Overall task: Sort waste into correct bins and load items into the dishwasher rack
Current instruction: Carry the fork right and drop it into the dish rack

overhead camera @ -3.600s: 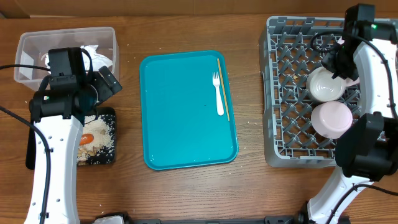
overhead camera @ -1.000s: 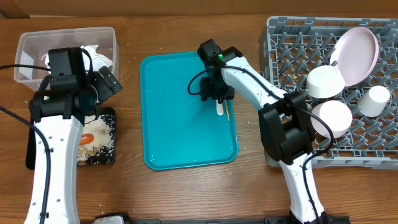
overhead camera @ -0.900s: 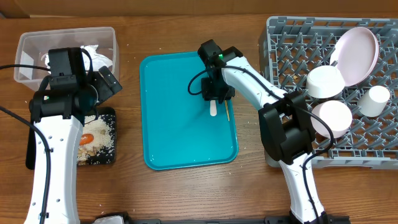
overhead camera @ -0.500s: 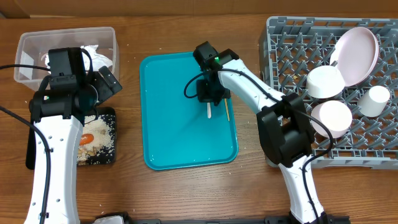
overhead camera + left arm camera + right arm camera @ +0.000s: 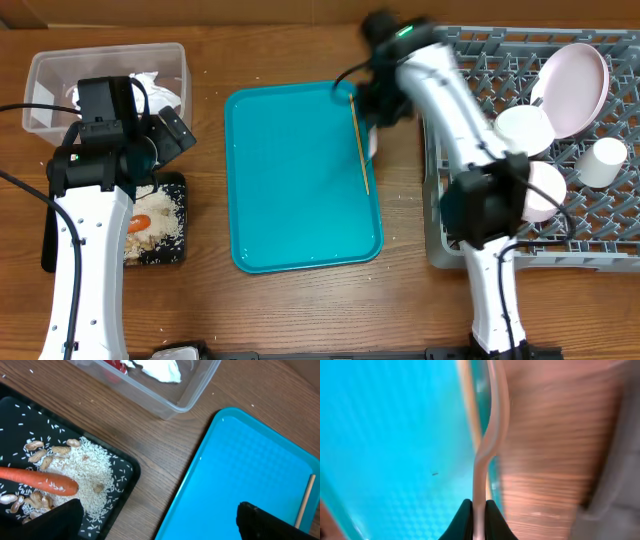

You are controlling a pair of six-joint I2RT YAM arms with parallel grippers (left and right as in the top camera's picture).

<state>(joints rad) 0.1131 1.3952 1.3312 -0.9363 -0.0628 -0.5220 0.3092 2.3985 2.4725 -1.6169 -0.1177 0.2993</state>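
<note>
- A carrot lies on the black tray at the near left of the table. Around it are a bed of rice and scattered nuts.
- The left gripper hangs above the black tray's right edge and the bare wood beside it. Its jaws are spread wide and nothing is between them.
- The teal tray sits mid-table and carries only a thin wooden stick along its right side.
- To the right, the grey rack holds two bowls one behind the other and upside down, and a cup just to the right of them.
- A plate stands tilted on edge among the pegs at the rack's far right corner.
- The right gripper is clamped on the handle of the fork. It holds the fork over the teal tray's far right edge and the strip of wood between tray and rack. Both views of it are blurred.
- At the far left, the clear tub holds a crumpled white wad and a bit of something red, too little of it showing to name.
</note>
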